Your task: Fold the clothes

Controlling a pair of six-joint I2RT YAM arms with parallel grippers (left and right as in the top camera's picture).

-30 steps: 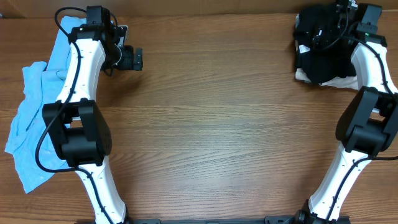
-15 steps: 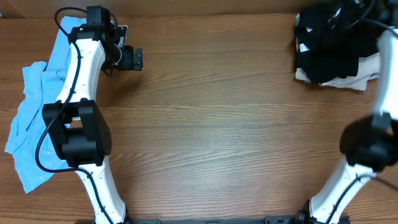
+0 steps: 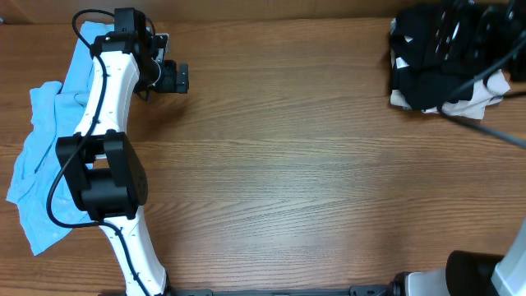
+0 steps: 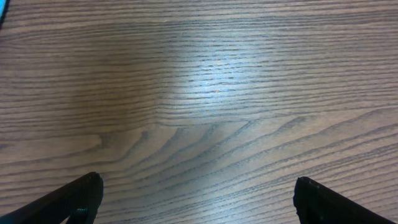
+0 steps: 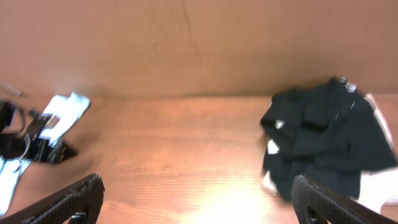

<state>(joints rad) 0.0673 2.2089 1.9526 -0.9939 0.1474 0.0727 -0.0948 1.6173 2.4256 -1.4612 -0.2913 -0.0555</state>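
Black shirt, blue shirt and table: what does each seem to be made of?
Black shirt: soft knit fabric, probably cotton jersey, matte; it lies bunched in limp folds.
Blue shirt: thin light fabric, matte; it lies crumpled with fine creases.
Table: wood or wood-look laminate, smooth, slight sheen; grain lines and a glare spot in the left wrist view.

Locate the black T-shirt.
Overhead: the black T-shirt lies bunched at the far right corner of the table, over something white; the blue shirt is at the left edge.
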